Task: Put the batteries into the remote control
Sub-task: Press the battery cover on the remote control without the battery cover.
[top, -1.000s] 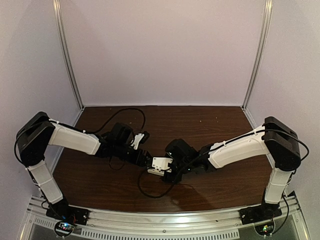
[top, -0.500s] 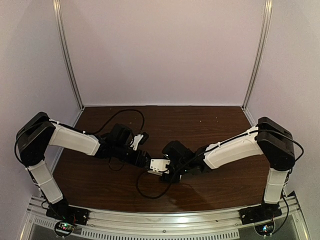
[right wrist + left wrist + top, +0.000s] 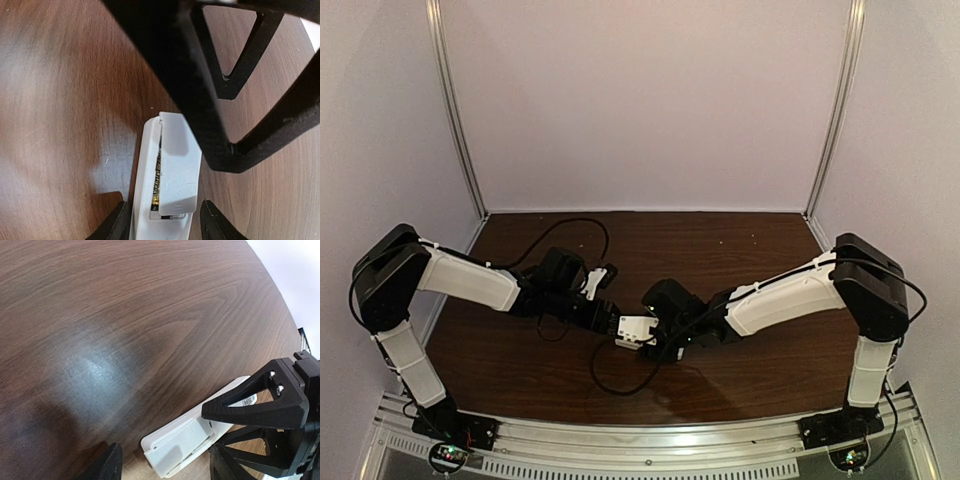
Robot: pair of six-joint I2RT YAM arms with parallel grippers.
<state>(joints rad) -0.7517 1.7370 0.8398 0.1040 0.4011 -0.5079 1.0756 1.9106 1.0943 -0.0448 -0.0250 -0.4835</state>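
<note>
The white remote control (image 3: 142, 200) lies back side up on the wooden table (image 3: 740, 250). Its loose cover plate (image 3: 176, 165) rests askew over the battery compartment. One of the batteries (image 3: 156, 186), gold and black, shows in the gap beside the plate; I see no other. My right gripper (image 3: 165, 222) is open and straddles the remote closely, its fingers just outside both long edges. My left gripper (image 3: 165, 465) is open around the remote's (image 3: 180, 447) other end with room on both sides. In the top view both grippers meet at the remote (image 3: 638, 330).
Black cables loop on the table behind the left wrist (image 3: 582, 225) and in front of the remote (image 3: 620, 385). A metal rail (image 3: 640, 445) runs along the near edge. Pale walls with metal corner posts (image 3: 455, 110) close in the table.
My right arm has slid left toward the remote and its jaws have narrowed round it. The left arm and its jaws have stayed as they were.
</note>
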